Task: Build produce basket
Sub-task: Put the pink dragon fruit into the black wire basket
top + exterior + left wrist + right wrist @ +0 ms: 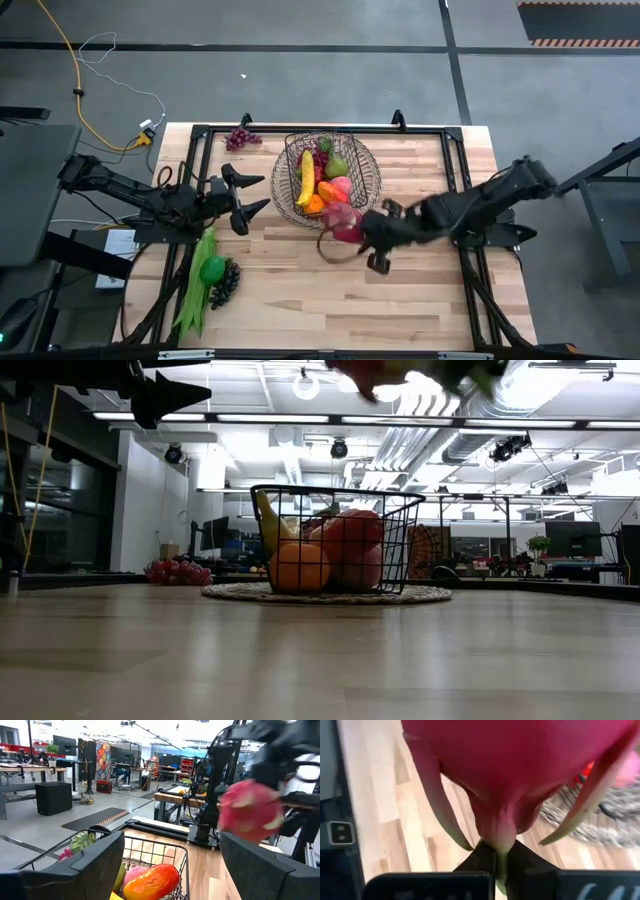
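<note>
Right gripper (352, 236) clamps the pink dragon fruit (345, 226) by its base, raised at the basket's (298, 170) five o'clock; left gripper (252, 196) waits spread wide at its nine o'clock

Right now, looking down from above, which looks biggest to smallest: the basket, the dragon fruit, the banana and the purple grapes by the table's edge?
High view, largest first:
1. basket
2. dragon fruit, held up by the right gripper, so nearer the camera and flattered
3. banana, a long thin shape
4. purple grapes
</note>
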You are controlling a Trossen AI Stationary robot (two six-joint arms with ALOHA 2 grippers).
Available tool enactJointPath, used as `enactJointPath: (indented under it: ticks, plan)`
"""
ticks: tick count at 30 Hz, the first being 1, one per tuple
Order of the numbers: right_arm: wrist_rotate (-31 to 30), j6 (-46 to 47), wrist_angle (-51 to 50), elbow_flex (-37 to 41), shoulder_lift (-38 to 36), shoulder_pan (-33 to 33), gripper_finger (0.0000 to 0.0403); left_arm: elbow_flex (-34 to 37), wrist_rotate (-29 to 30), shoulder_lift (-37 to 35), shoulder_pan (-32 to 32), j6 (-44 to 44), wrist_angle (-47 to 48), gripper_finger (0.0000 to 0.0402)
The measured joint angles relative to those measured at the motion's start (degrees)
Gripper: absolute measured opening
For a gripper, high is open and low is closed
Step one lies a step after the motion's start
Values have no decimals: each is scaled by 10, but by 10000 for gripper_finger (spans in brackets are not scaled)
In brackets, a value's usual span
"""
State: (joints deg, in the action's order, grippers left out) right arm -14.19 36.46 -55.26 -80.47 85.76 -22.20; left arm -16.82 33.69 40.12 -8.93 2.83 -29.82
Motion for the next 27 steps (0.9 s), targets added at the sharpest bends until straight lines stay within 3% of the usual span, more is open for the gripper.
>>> enactJointPath:
  ticks: [3,11,18,21,27]
  plan:
    - [61,-78,124,101,-61,62,0,0,0,0,-10,-9,0,315]
    - [56,-265,461,319,-231,182,0,0,3,0,-25,-61,-16,314]
    - [101,-362,755,469,-249,243,0,0,4,0,-25,-90,-71,314]
    - [104,-365,806,496,-235,259,0,0,2,0,-25,-91,-79,314]
    - [109,-350,816,504,-208,267,0,0,-26,0,-25,-90,-77,314]
